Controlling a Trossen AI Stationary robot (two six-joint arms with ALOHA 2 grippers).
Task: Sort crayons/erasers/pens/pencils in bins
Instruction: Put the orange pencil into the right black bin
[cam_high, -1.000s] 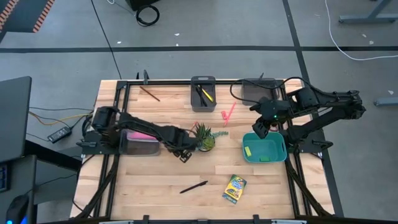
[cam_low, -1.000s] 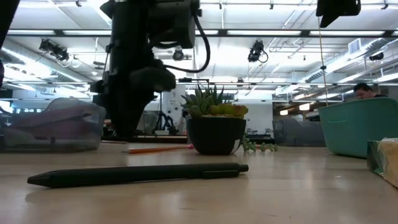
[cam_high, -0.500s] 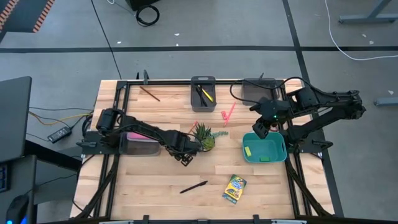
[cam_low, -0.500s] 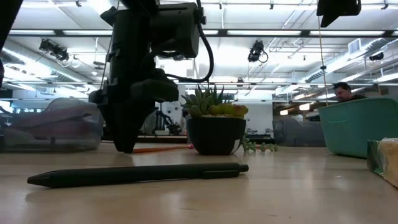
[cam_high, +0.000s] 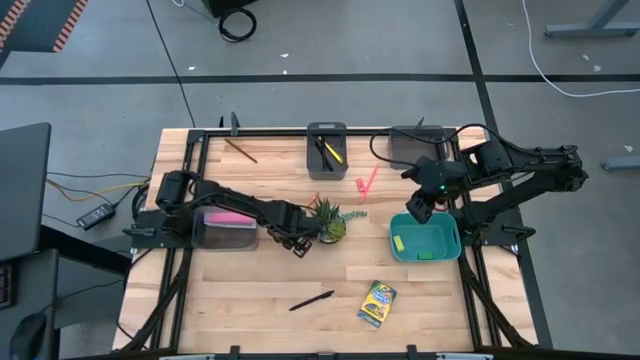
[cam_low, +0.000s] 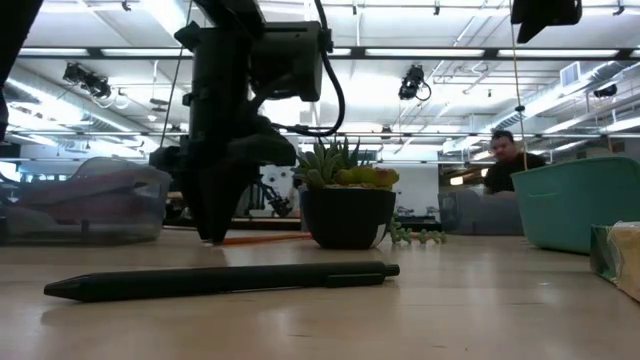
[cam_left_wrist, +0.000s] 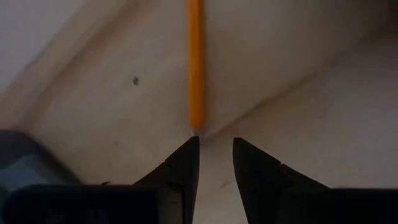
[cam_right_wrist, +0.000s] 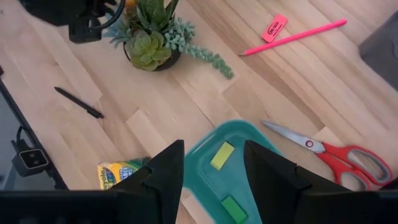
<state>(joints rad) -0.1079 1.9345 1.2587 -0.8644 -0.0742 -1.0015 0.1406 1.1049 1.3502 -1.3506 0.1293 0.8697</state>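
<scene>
Left wrist view shows the left gripper (cam_left_wrist: 216, 144) low over the table, fingers narrowly parted just short of the orange pencil's (cam_left_wrist: 195, 62) tip beside the potted plant (cam_high: 329, 219) — closing here risks pinching empty air or flicking it away. Farther right, the right gripper (cam_right_wrist: 213, 160) hangs open and empty over the teal bin (cam_right_wrist: 245, 132).

L arm stretches from frame's left edge toward centre in the high view, wrist bent down, left claw (cam_high: 297, 246) low at the counter, tips pointing down w/ a narrow gap between them. R arm folded at upper right, right claw (cam_high: 419, 210) raised, fingers (cam_right_wrist: 166, 167) apart, nothing between them.
</scene>
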